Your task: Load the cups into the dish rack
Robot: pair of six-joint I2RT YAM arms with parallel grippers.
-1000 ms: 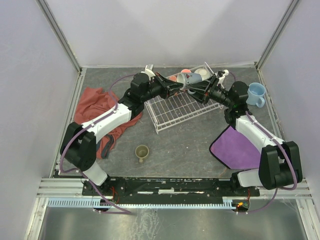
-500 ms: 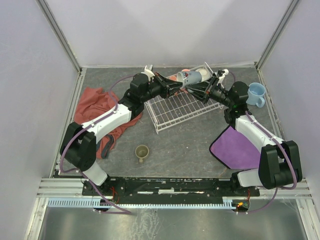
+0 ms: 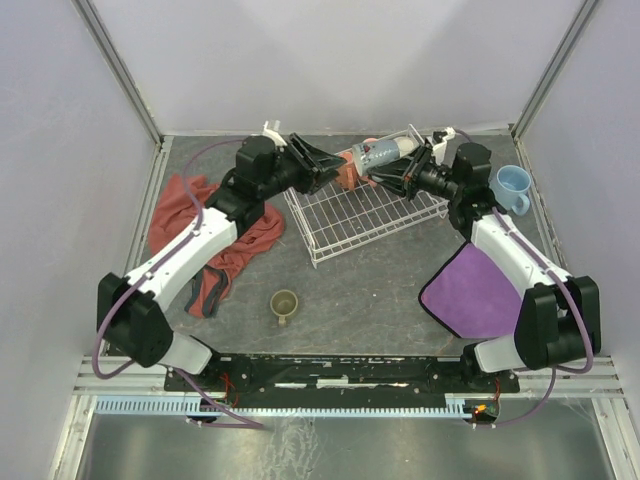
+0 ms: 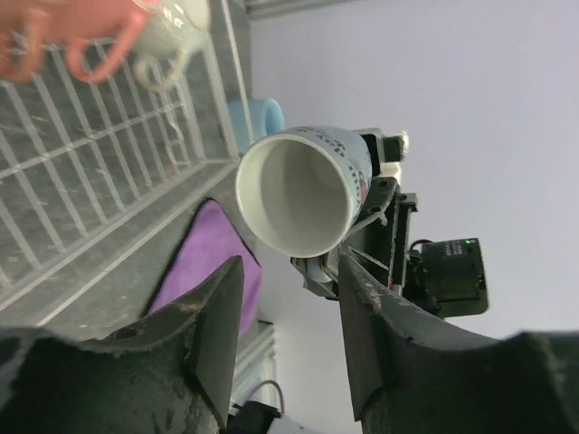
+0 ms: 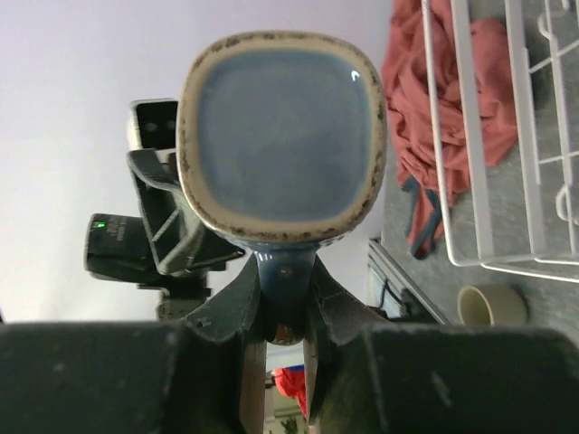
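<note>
The small grey-blue cup (image 3: pixel 380 155) hangs tilted over the far edge of the white wire dish rack (image 3: pixel 365 215). My right gripper (image 3: pixel 393 174) is shut on its handle (image 5: pixel 285 271), and the cup's base (image 5: pixel 285 145) faces the right wrist camera. My left gripper (image 3: pixel 328 166) is open just left of the cup with nothing between its fingers; its camera looks into the cup's white mouth (image 4: pixel 298 194). A salmon cup (image 4: pixel 54 36) and a cream cup (image 4: pixel 172 27) lie in the rack. The light blue cup (image 3: pixel 513 187) stands at the right, and the olive-green cup (image 3: pixel 284 303) stands in front.
A red cloth (image 3: pixel 215 235) lies crumpled left of the rack under my left arm. A purple cloth (image 3: pixel 470 290) lies flat at the right, under my right arm. Enclosure walls stand close on the left, right and back.
My left gripper has opened off the grey-blue cup and drawn back to the left. My right gripper closed on the cup's handle and now carries it alone.
</note>
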